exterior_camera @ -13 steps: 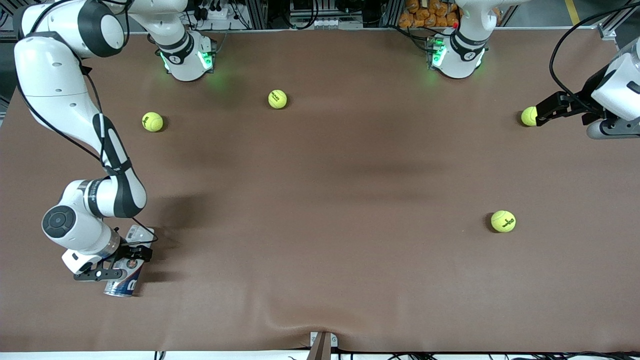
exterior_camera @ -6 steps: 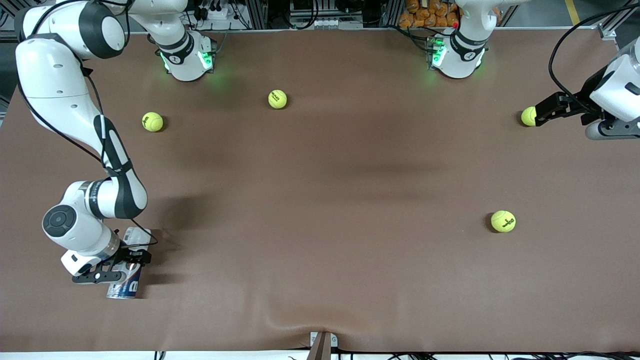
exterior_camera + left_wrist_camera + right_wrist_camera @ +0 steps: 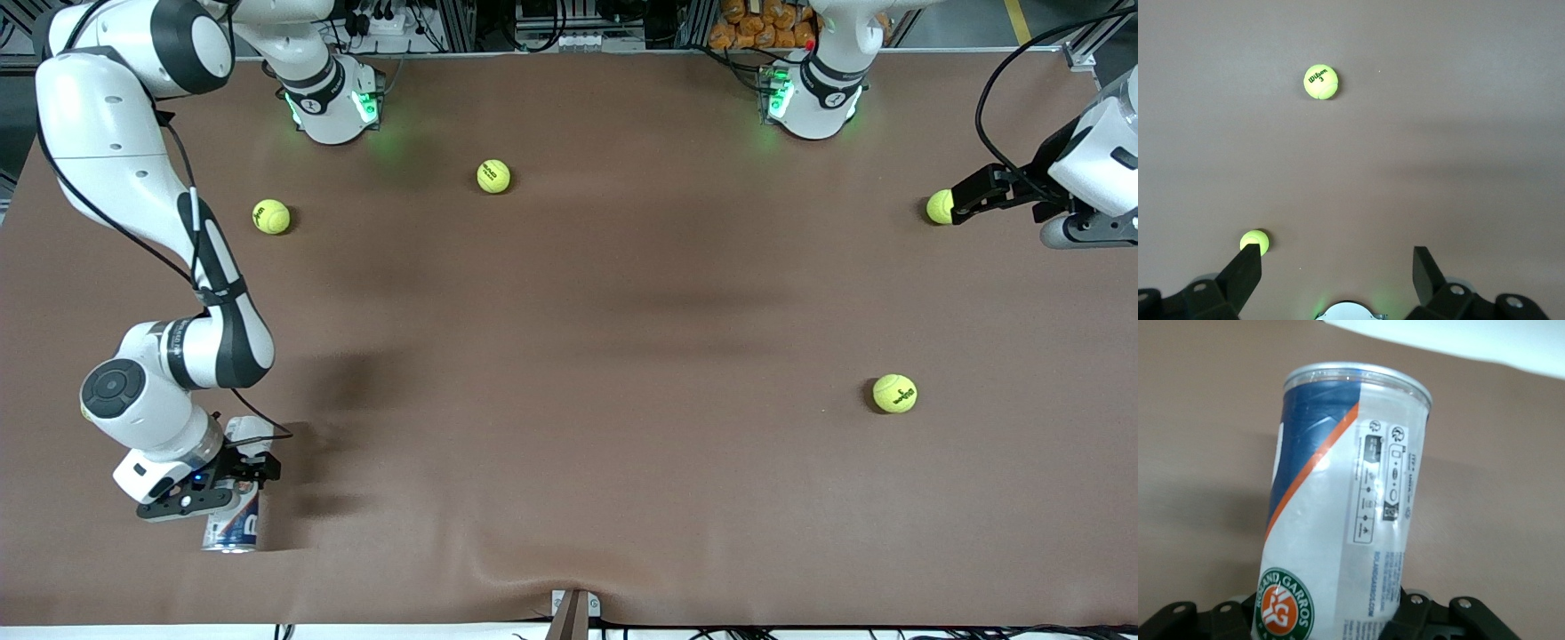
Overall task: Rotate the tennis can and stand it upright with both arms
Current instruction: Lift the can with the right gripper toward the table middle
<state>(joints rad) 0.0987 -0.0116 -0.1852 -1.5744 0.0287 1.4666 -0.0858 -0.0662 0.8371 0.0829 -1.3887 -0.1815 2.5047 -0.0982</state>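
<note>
Front view: right gripper (image 3: 233,480) is clamped across the tennis can (image 3: 233,524) near the table's edge closest to the camera, at the right arm's end; the can lies or tilts with its silvery end toward the camera, so uprighting looks underway, not finished. Left gripper (image 3: 965,203) hangs over the left arm's end of the table, just beside a tennis ball (image 3: 939,206), well apart from the can; that arm waits. Three more balls lie scattered on the brown table (image 3: 569,356). Left wrist view: left gripper (image 3: 1338,267) has fingers spread wide, holding nothing, two balls on the cloth below. Right wrist view: the can (image 3: 1345,520) runs out from between the closed fingers of the right gripper (image 3: 1331,620), label with round emblem at the grip, silvery rim at the free end. Judgement: grasp done; rotation to vertical and the second arm's help remain.
</note>
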